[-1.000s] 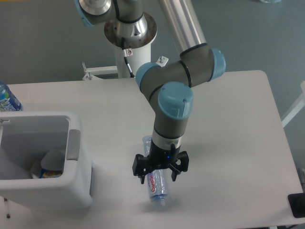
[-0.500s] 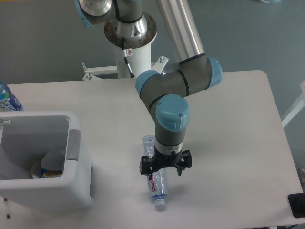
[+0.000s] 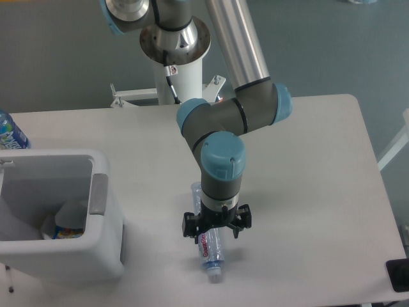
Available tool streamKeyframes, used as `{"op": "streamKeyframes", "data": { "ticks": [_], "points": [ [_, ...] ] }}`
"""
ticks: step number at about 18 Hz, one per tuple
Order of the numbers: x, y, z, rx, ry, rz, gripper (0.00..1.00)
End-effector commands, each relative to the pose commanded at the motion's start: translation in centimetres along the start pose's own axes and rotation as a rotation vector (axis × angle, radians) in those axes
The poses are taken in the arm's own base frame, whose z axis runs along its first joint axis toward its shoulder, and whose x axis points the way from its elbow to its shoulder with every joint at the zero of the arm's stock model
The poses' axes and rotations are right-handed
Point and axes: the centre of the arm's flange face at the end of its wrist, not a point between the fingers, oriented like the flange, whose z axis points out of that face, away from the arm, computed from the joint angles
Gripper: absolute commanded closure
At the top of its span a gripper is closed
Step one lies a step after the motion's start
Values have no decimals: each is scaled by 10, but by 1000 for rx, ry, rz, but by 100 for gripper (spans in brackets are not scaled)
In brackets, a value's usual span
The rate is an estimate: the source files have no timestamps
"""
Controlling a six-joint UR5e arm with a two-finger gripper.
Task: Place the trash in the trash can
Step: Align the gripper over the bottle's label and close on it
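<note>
Arm (image 3: 239, 70): silver tube links, grey joint housings, light-blue end caps. Gripper (image 3: 216, 231): black, two-fingered. Black cable at white pedestal base (image 3: 181, 80).

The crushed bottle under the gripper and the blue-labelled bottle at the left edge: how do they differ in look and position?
The crushed bottle lies flat near the table's front edge, below the gripper; the blue-labelled bottle sits at the far left behind the trash can. The crushed bottle's label has red lettering, the other's is blue. The crushed bottle shows almost fully; the blue-labelled one is cut off by the frame. Both are clear plastic.
</note>
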Motion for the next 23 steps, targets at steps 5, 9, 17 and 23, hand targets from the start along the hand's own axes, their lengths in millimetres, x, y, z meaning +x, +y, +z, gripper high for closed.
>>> {"op": "streamKeyframes", "data": {
  "ticks": [5, 9, 17, 23],
  "points": [
    [14, 8, 22, -59, -54, 70, 0],
    [13, 11, 28, -78, -73, 76, 0],
    [12, 15, 37, -118, -99, 79, 0],
    [16, 17, 42, -130, -119, 90, 0]
  ]
}}
